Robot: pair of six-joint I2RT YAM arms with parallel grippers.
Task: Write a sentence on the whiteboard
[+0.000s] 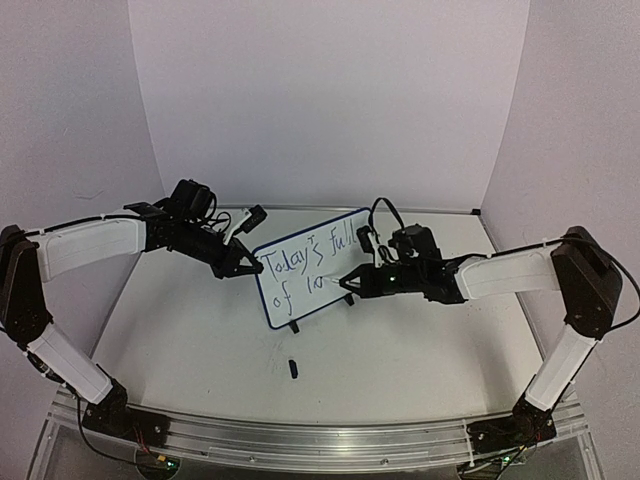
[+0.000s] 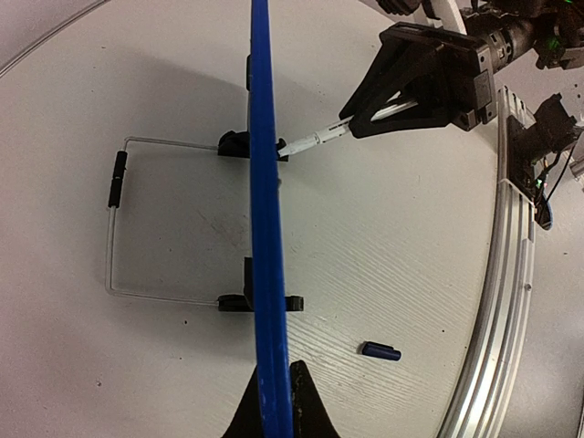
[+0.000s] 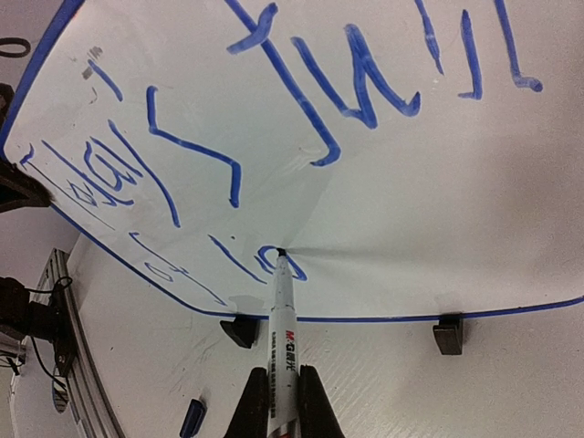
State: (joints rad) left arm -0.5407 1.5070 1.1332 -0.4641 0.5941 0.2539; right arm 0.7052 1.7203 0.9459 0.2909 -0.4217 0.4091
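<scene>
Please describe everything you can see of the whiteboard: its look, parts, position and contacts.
The whiteboard is a small white board with rounded corners and a blue rim, standing on black clip feet with a wire stand behind. Blue writing reads "Today's full", then "of" and unfinished strokes. The left end effector grips its edge; the marker tip touches its face.

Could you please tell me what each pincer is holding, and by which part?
Left pincer grips the whiteboard by its blue side rim; right pincer grips the marker by its barrel.
</scene>
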